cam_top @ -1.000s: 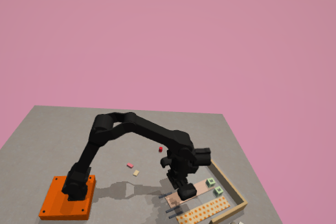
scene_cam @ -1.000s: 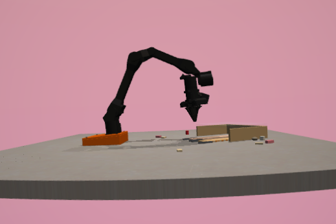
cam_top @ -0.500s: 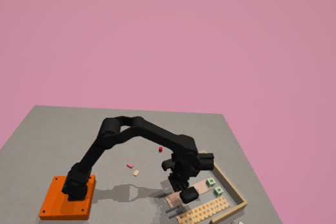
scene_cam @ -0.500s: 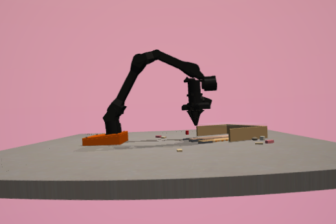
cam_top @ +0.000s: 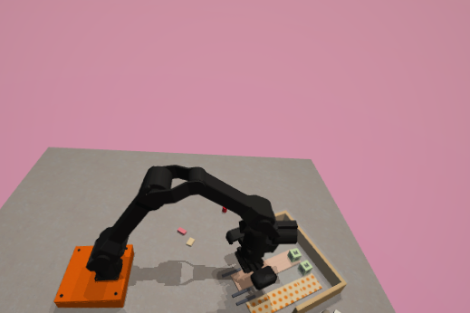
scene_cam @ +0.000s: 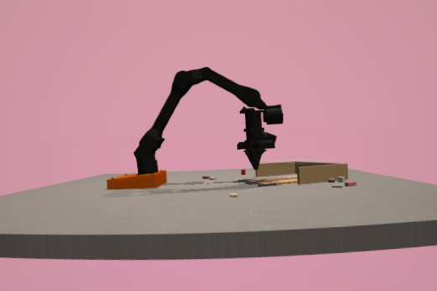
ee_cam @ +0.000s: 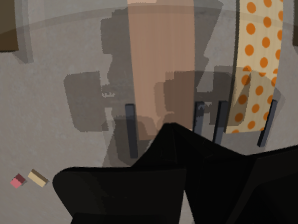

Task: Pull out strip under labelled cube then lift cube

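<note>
The plain pink strip (cam_top: 282,263) (ee_cam: 162,65) and the orange-dotted strip (cam_top: 297,291) (ee_cam: 259,37) lie side by side, near ends out of the walled frame's open side. A green cube (cam_top: 293,254) with a dark top mark is at the pink strip's far end. A second green cube (cam_top: 305,267) stands beside it, between the strips; I cannot tell what it rests on. The marks are too small to read here. My gripper (scene_cam: 256,169) (ee_cam: 169,128) is shut and empty, pointing down above the pink strip's near end, clear of it.
The wooden frame (cam_top: 320,250) (scene_cam: 322,174) surrounds the far ends. Dark bars (cam_top: 242,293) (ee_cam: 131,130) flank the strips' near ends. A red piece (cam_top: 225,209) (scene_cam: 243,171), a pink block (cam_top: 182,231) (ee_cam: 17,180) and a tan block (cam_top: 190,241) (ee_cam: 37,178) lie on the table.
</note>
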